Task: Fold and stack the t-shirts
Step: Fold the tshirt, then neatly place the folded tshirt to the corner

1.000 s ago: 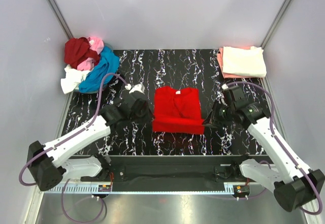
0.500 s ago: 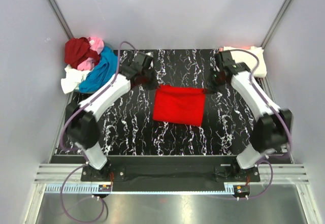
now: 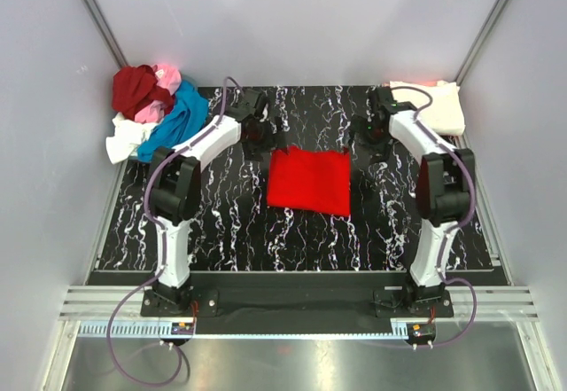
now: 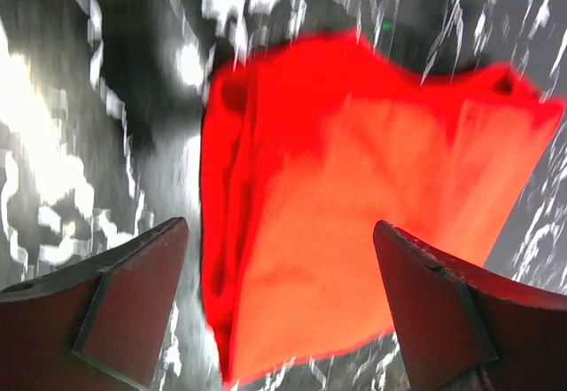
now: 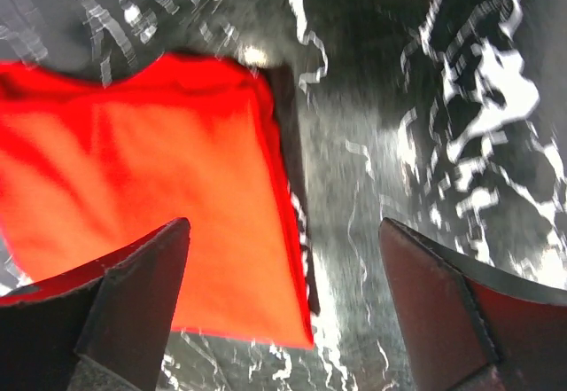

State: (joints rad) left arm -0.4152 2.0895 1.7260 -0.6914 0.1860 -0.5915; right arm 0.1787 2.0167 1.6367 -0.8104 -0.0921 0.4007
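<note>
Left gripper (image 4: pixel 279 230): jaws spread wide, nothing between them, hanging just beside far left corner of bright red t-shirt (image 3: pixel 309 180); no contact visible. Right gripper (image 5: pixel 283 224): jaws equally wide, empty, just beside shirt's far right corner. Shirt lies folded, rough rectangle, mid table (image 3: pixel 221 222). Loose shirt pile (image 3: pixel 155 107) at far left corner. Folded stack (image 3: pixel 425 107), cream on top, at far right corner.

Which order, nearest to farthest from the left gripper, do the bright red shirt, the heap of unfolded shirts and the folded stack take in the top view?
1. Bright red shirt, mid-table, just beside the left gripper, on its right.
2. Heap of unfolded shirts, far-left corner.
3. Folded stack, far-right corner.
</note>
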